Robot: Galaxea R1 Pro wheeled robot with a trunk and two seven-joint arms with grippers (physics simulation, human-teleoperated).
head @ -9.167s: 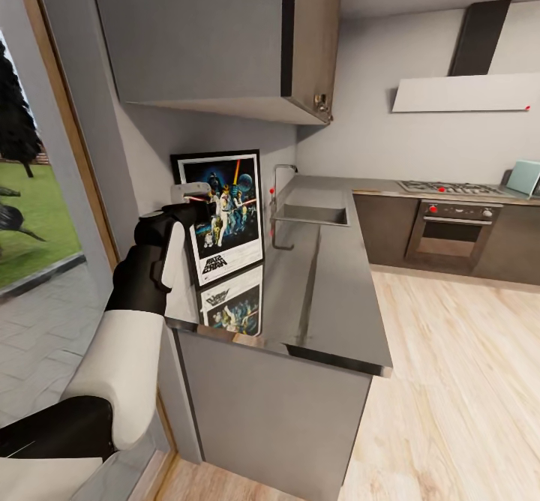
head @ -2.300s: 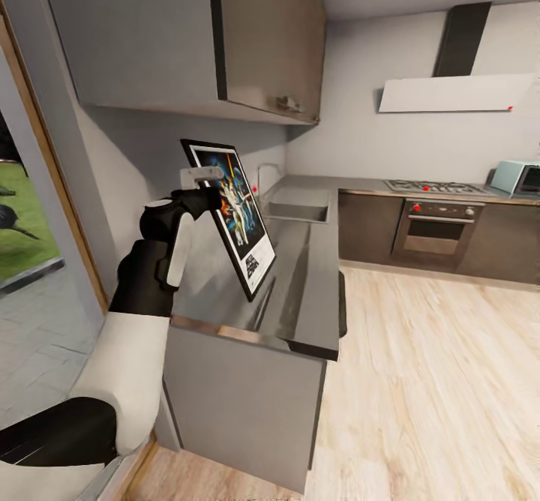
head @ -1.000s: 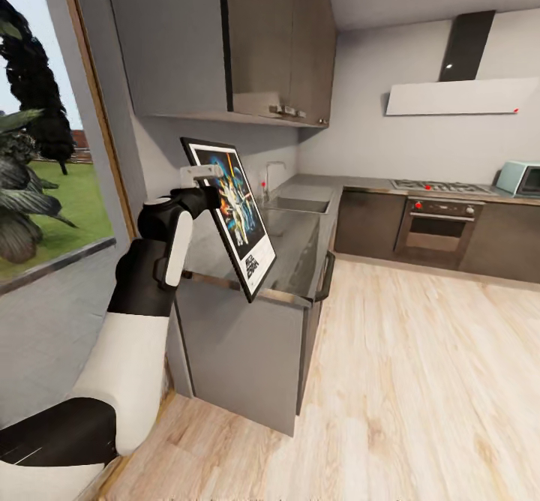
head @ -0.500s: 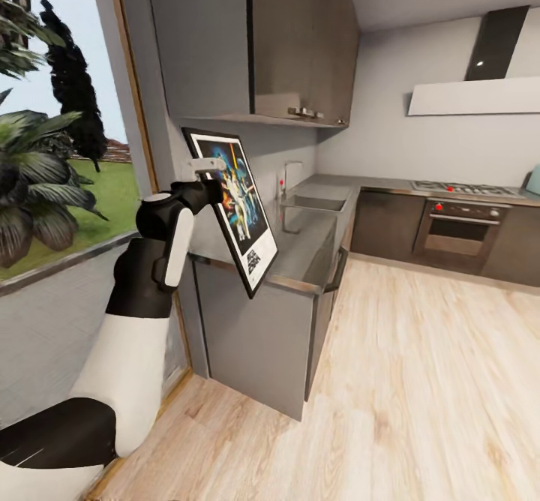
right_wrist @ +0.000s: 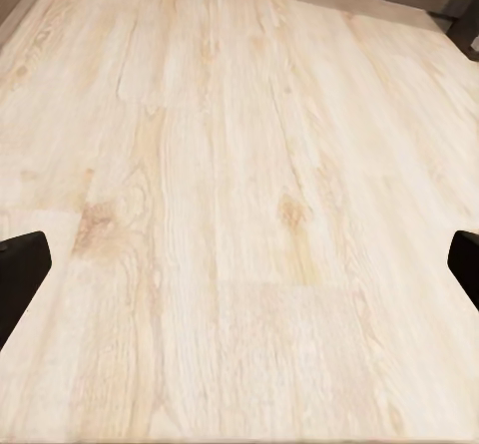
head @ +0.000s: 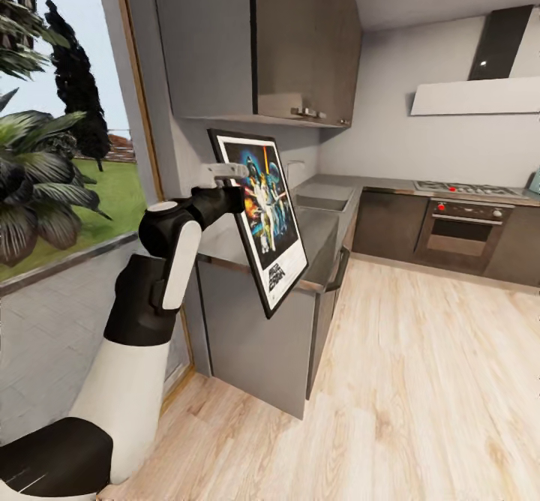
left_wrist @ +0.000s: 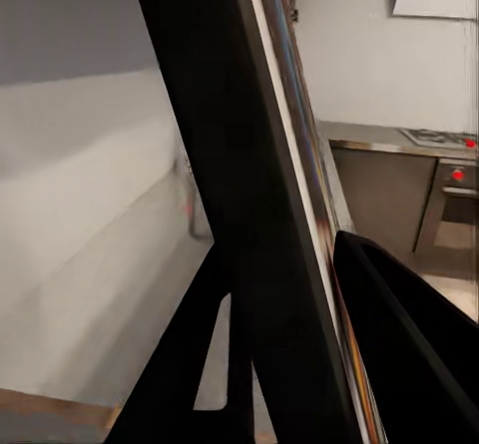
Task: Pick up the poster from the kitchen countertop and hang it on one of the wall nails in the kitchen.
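The poster [head: 268, 214], a black-framed Star Wars print with a white border, hangs tilted in the air off the near end of the kitchen countertop [head: 324, 225]. My left gripper [head: 231, 180] is shut on the poster's left edge near the top. In the left wrist view the poster's dark back and thin edge [left_wrist: 261, 195] run between the two black fingers [left_wrist: 404, 349]. The inset sink [head: 324, 196] and thin tap [head: 289, 165] lie farther along the slab. My right gripper [right_wrist: 242, 267] is open over bare wooden floor, with nothing between its fingertips [right_wrist: 20, 276].
Grey and brown upper cabinets [head: 300, 36] hang just above the poster. A large window [head: 60, 148] with plants outside is at the left. An oven [head: 459, 232], a hob and a hood [head: 480, 96] line the back wall. Wooden floor [head: 420, 381] spreads to the right.
The poster, which earlier leaned on the wall atop the countertop, is now lifted off it in my left gripper. The view has backed away and turned; the arm and poster swung right.
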